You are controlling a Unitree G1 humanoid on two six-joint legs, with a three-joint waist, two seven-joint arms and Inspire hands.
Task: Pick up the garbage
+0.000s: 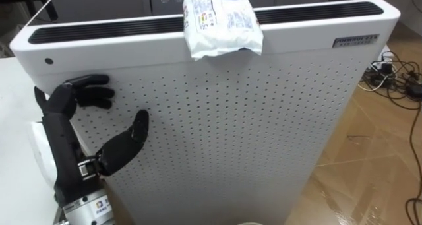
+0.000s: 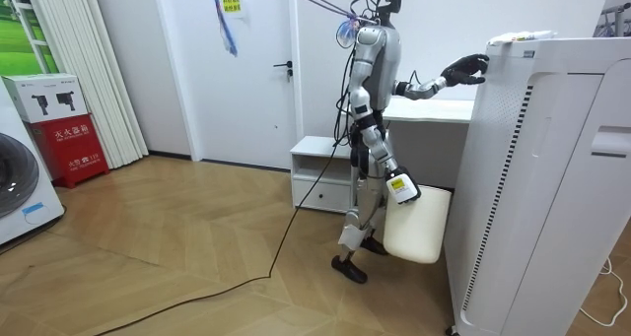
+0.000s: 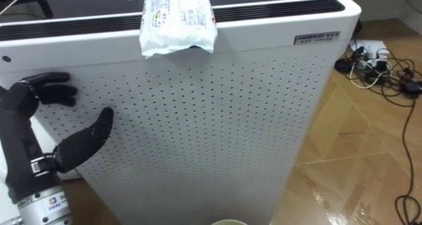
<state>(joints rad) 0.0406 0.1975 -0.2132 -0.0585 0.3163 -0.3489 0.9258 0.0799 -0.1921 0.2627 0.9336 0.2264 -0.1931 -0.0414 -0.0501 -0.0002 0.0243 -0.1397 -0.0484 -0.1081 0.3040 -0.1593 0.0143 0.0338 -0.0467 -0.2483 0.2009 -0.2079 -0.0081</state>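
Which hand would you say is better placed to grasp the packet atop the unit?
Left. The left hand is raised, open, before the perforated panel, lower left of the packet; the right hand hangs low beside a white bin.

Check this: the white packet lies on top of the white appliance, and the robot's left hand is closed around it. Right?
No. The packet does lie on top of the appliance, but the left hand is open and off it, lower down before the appliance's holed front, holding nothing. The left eye view shows this.
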